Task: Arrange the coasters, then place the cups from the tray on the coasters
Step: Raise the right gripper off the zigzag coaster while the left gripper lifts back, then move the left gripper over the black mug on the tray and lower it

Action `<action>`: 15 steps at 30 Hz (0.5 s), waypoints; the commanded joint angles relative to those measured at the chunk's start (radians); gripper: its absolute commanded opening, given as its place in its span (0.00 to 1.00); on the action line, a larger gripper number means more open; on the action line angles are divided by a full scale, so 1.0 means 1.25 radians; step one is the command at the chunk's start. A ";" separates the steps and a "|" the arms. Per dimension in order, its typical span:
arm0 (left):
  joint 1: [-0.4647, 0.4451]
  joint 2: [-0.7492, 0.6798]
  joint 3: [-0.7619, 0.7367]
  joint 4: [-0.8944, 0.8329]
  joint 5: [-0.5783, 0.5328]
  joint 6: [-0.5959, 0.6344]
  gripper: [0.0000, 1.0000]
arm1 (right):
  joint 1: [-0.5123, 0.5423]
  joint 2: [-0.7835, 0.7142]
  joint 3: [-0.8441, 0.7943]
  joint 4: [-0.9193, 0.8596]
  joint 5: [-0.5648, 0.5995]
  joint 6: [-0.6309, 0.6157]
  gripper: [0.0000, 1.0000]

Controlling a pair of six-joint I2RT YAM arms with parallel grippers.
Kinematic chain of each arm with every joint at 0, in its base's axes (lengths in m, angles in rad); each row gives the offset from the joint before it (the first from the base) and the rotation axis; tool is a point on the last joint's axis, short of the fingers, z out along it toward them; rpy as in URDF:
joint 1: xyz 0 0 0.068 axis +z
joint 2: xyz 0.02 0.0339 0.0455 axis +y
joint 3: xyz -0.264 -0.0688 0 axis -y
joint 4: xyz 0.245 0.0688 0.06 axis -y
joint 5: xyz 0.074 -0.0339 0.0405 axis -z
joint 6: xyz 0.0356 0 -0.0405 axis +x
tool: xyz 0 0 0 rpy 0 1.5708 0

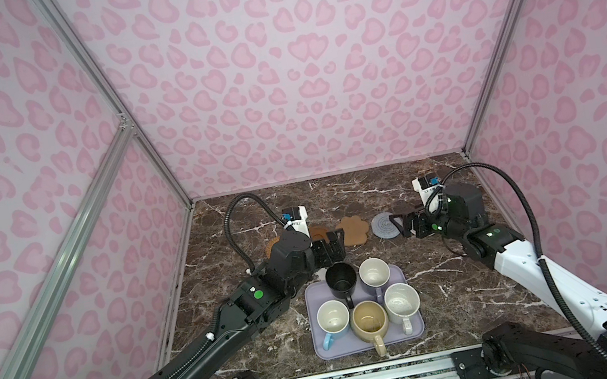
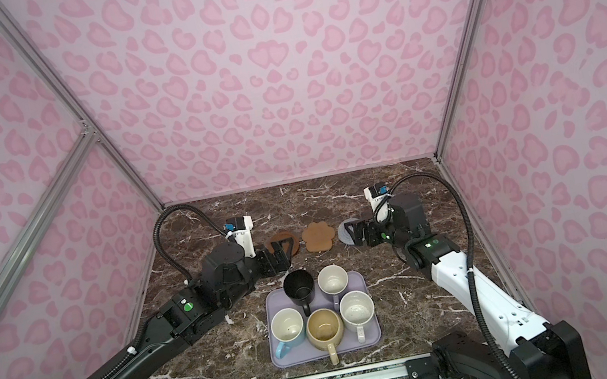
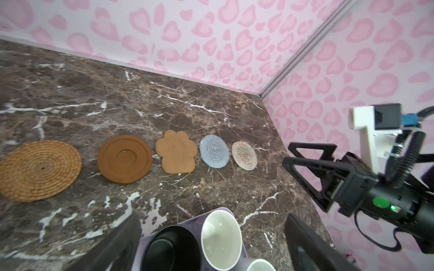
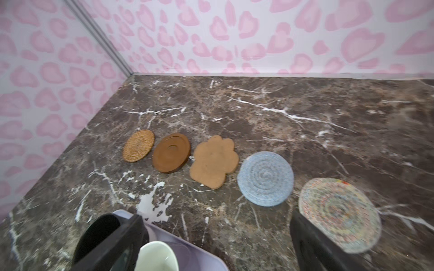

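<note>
So, the coaster step looks done: all five coasters (image 3: 175,152) lie flat in one row across the far table (image 1: 458,289), none stacked, from the rattan coaster (image 3: 38,170) to the cream coaster (image 3: 244,155). All five cups (image 1: 369,320) stand packed together on the tray (image 1: 312,294), nearer the robot. The left gripper (image 1: 332,245) hangs just beyond the black cup (image 1: 341,283), jaws wide, holding nothing. The right gripper (image 1: 401,226) is raised at the cream end of the row, jaws also wide and empty. Cup transfer is not yet started, I judge. Next move: drop onto an outer cup, likely the black one, pinch its wall or handle, and lift straight up so the neighbours don't get knocked.
</note>
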State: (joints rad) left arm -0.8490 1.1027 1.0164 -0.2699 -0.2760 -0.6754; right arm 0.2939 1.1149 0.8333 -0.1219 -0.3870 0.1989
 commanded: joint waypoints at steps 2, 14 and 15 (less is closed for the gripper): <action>0.005 -0.004 0.010 -0.127 -0.047 -0.036 0.97 | 0.075 0.006 -0.021 0.072 -0.039 -0.063 0.98; -0.087 0.132 0.069 -0.331 0.055 -0.238 0.89 | 0.136 0.034 -0.063 0.094 -0.127 -0.153 0.92; -0.095 0.142 0.063 -0.325 0.059 -0.256 0.87 | 0.137 0.037 -0.053 0.073 -0.128 -0.157 0.92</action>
State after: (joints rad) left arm -0.9527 1.2556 1.0904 -0.6254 -0.2268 -0.9108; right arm 0.4625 1.1488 0.7467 -0.0196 -0.5125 0.0288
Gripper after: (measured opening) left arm 0.881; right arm 0.916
